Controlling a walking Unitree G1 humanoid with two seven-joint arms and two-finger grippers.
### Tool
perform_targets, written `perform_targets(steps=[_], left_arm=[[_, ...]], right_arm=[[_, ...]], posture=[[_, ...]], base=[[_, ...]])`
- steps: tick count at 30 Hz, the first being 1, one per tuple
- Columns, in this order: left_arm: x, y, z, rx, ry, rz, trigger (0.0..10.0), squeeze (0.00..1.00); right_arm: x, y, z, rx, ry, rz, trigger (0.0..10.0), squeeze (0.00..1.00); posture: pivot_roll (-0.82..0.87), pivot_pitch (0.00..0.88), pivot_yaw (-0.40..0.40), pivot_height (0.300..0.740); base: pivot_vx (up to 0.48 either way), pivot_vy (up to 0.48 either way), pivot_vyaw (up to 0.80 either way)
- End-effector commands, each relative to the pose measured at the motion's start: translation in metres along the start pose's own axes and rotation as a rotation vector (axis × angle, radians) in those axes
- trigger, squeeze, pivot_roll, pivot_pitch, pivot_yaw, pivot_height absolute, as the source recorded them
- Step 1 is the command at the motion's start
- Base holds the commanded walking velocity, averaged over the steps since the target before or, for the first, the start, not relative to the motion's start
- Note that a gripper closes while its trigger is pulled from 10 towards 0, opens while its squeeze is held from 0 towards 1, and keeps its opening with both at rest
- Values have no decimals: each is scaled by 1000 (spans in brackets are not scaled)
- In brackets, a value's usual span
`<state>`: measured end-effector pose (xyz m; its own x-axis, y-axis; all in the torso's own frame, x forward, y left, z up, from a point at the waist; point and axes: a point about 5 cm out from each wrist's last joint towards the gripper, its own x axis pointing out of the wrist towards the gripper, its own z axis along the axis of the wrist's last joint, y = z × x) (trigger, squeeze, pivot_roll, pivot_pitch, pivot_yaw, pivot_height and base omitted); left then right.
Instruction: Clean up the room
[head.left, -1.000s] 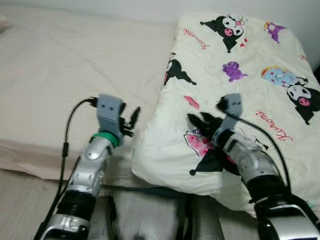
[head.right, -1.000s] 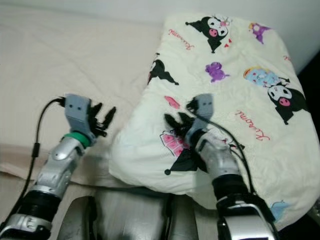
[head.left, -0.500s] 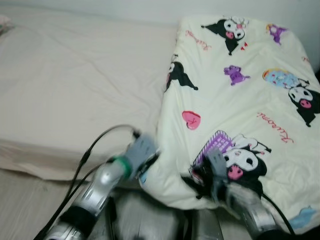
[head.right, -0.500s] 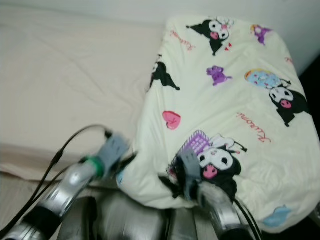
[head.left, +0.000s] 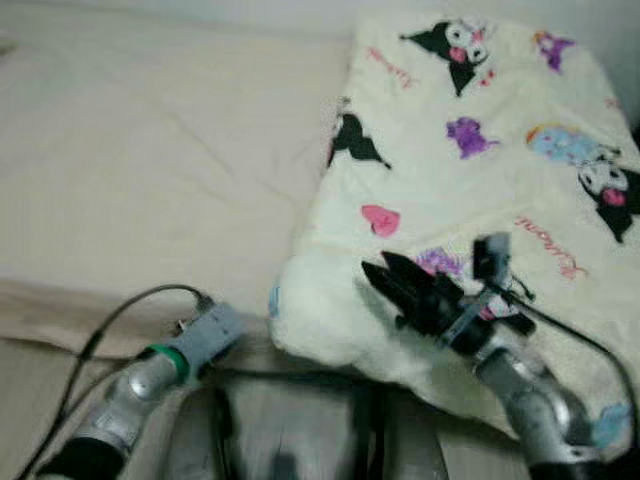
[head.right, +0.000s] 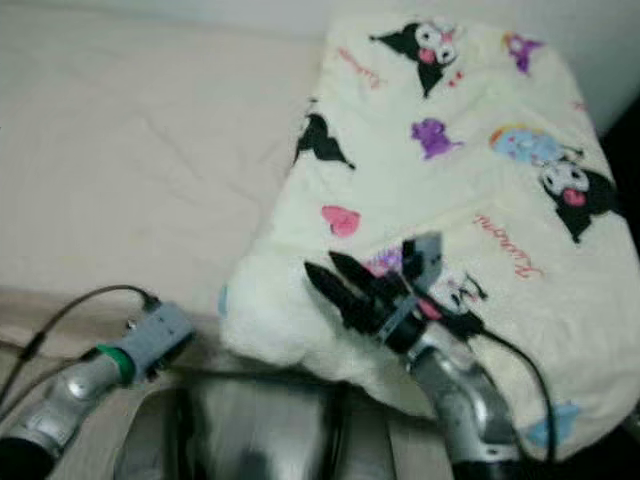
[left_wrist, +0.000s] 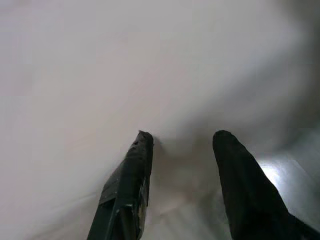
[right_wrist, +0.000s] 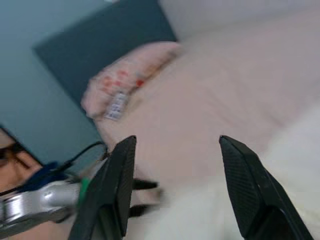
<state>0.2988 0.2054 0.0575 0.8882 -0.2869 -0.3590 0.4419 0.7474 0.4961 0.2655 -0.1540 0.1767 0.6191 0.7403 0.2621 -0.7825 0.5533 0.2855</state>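
A cream blanket (head.left: 480, 190) printed with cartoon figures lay folded on the right part of the bed (head.left: 150, 170), its near edge bunched up at the bed's front edge and hanging a little over it. The bed's pale sheet to the left of the blanket was bare and lightly creased.

The right claw (head.left: 395, 285) hovered well above the blanket's near edge, its two black fingers (right_wrist: 250, 195) spread wide and holding nothing, pointing toward the robot's left across the fluffy hem. In the right wrist view the fingers framed the pale sheet, with a pink pillow (right_wrist: 127, 82) against a dark headboard (right_wrist: 95, 47) at the far end of the bed (both quite blurred).

The left claw (left_wrist: 182, 142) was low at the front edge of the bed, just beside the blanket's near left corner. In the left eye view its grey wrist block (head.left: 210, 330) pointed toward that corner and the fingers themselves could not be made out. The left wrist view showed its two fingers (left_wrist: 127, 185) apart, with nothing between them, their tips close against pale cloth.
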Motion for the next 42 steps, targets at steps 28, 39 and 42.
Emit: perform_targets(steps=[28, 39, 42], left_arm=[[31, -78, 87, -192, -255, -406, 10000, 0], [4, -91, 4, -39, 86, -534, 10000, 0], [2, -91, -2, -40, 108, -527, 10000, 0]], right_arm=[[-77, -94, -82, -27, 323, -863, 10000, 0], [-181, -85, -131, 26, 634, -1457, 10000, 0], [-201, -77, -137, 40, 668, -1521, 10000, 0]], posture=[[-42, 115, 55, 575], [-45, 144, 42, 575], [-50, 148, 44, 575]], base=[[0, 0, 0], [0, 0, 0], [0, 0, 0]])
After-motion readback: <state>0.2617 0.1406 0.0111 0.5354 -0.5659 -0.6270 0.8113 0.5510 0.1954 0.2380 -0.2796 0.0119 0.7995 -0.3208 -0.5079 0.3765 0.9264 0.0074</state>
